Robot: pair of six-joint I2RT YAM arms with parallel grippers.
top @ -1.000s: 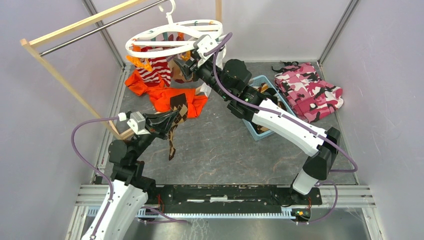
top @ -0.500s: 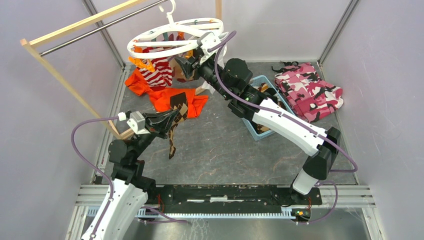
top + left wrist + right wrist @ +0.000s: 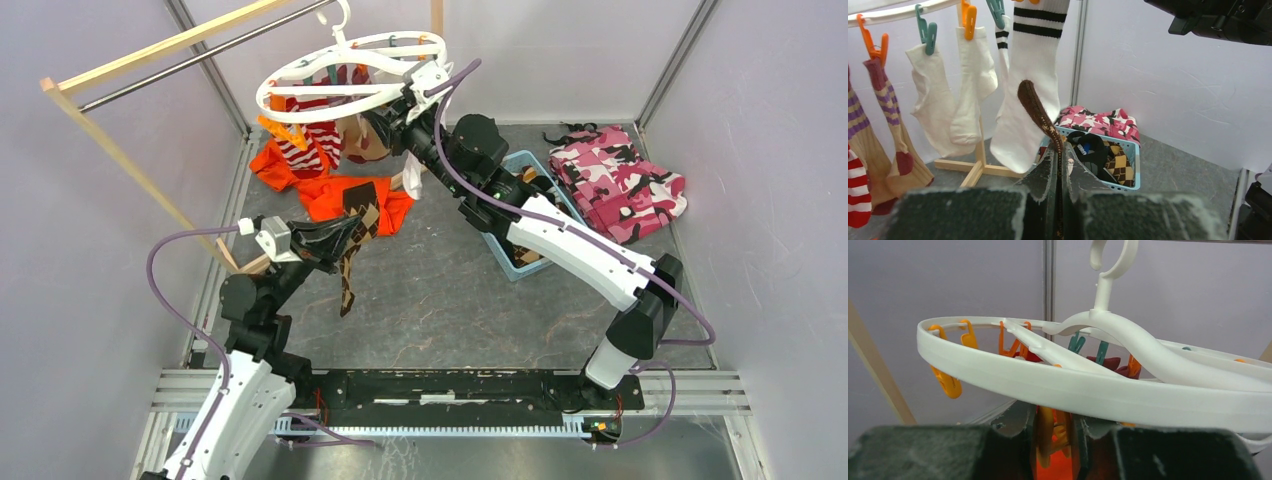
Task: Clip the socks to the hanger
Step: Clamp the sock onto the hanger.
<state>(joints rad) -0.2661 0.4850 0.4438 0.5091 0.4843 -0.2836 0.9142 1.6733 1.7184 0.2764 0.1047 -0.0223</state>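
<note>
Left hand [image 3: 1058,152] pinches brown argyle sock [image 3: 1039,111].

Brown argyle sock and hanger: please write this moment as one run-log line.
left end effector: shut on brown argyle sock | right end effector: shut on orange clip under hanger | sock: not yet clipped

Right claw [image 3: 383,128] held clip [image 3: 1045,432] on hanger [image 3: 1073,390]; left claw [image 3: 345,232] raised sock [image 3: 347,280].
</note>
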